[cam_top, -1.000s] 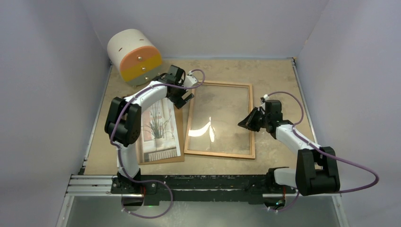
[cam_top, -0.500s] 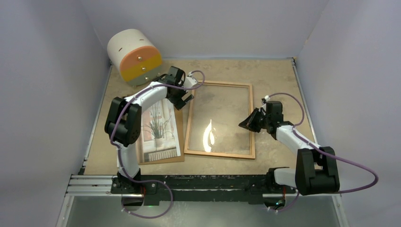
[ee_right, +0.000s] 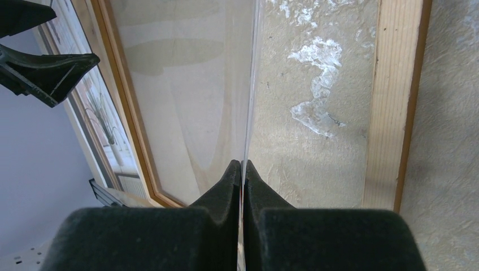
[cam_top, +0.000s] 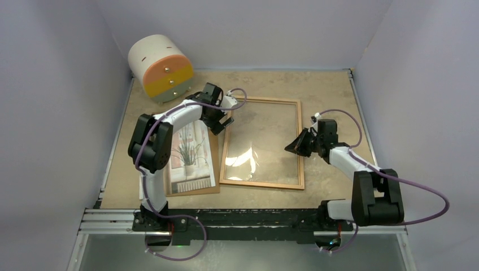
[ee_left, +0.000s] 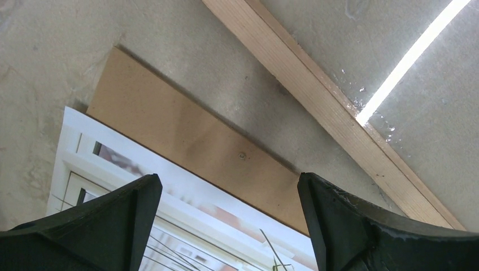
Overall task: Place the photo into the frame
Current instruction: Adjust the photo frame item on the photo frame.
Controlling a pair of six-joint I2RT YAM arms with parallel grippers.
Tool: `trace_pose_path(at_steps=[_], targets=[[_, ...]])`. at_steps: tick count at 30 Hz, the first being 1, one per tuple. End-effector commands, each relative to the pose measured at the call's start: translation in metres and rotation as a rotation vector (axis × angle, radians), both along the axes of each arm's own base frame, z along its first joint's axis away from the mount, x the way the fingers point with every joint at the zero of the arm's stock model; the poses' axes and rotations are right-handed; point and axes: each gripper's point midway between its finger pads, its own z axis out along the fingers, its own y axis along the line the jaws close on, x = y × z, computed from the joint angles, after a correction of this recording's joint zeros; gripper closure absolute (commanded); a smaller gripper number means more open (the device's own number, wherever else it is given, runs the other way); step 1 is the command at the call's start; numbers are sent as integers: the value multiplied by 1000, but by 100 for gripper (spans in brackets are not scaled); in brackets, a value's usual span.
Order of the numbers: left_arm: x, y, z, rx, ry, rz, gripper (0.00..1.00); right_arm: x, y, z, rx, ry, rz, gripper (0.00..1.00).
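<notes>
While the left hand [cam_top: 221, 119] hangs with its fingers spread wide and nothing between them, the right hand [cam_top: 290, 148] is pinched tight on the thin edge of the glass pane [cam_top: 260, 135]. The right wrist view shows that edge running straight out from the closed fingertips [ee_right: 233, 172], with bare counter showing between it and the frame's right rail, so the pane appears lifted on that side.

The frame [cam_top: 261, 183] lies flat in the middle of the counter [cam_top: 327, 90], its long sides running from the near edge toward the far edge. The photo [cam_top: 189, 152] lies face up, plant showing, on a brown backing board [cam_top: 215, 164] just beside the frame, on the side toward the counter's left edge. A strip of board shows along the photo's right side and near end. The left hand is over the photo's far end, near the frame's far left corner; its wrist view looks down on the board, the photo's edge and a frame rail.

A white cylinder with an orange and yellow face [cam_top: 161, 68] sits at the far left corner of the counter.
</notes>
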Motion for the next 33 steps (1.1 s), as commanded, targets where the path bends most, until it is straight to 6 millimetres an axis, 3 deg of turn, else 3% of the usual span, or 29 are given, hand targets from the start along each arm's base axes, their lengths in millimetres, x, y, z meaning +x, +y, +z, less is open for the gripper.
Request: trace_pose_path(at_steps=[1,33], targets=[[5,-11,1,-44,-12,-1,2,6,-1,13,-18,-23,25,100],[-2,-21,-7,-48,-10,-29,3,-16,1,7,-7,65,56,100]])
